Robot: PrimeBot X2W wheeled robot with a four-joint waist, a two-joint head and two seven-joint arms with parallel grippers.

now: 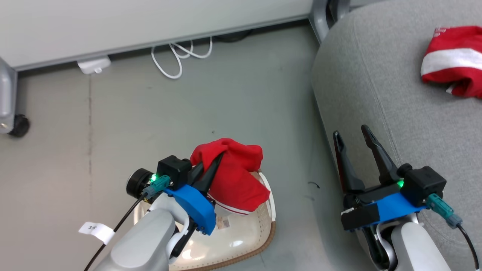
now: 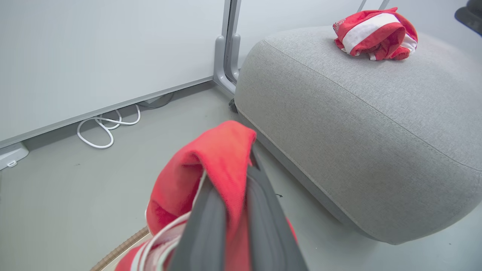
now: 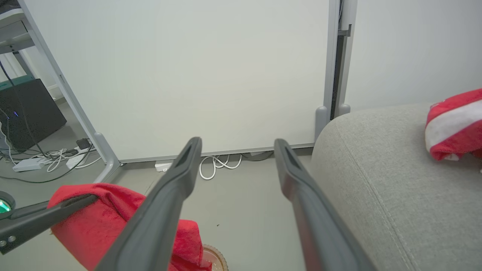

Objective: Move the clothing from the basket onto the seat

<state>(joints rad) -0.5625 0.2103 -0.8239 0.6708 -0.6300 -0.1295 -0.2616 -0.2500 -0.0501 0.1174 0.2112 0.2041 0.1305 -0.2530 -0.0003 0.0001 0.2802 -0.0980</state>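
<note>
the left fingers (image 1: 211,169) are clamped on a red garment (image 1: 235,180), which hangs bunched from them above the basket (image 1: 241,241). its striped lower hem droops over the basket's mouth; whether it touches the inside i cannot tell. in the left wrist view a fold of the cloth is pinched between the two fingers. the right fingers (image 1: 344,162) stand wide apart and hold nothing, just beside the near edge of the seat (image 1: 376,94). a second garment (image 1: 450,56), red with a white band, lies crumpled further along the seat, well apart from both arms.

the coming move turns on one thing: the seat lies to the right of the held garment, across a strip of bare floor (image 1: 293,150). the left arm carries the load, so it likely has to swing rightward, with the hem lifted clear of the rim, before letting go. the right arm is nearer the seat but empty, and it sits between the load and the seat's near edge, so the swing may have to pass over or beyond it.
</note>
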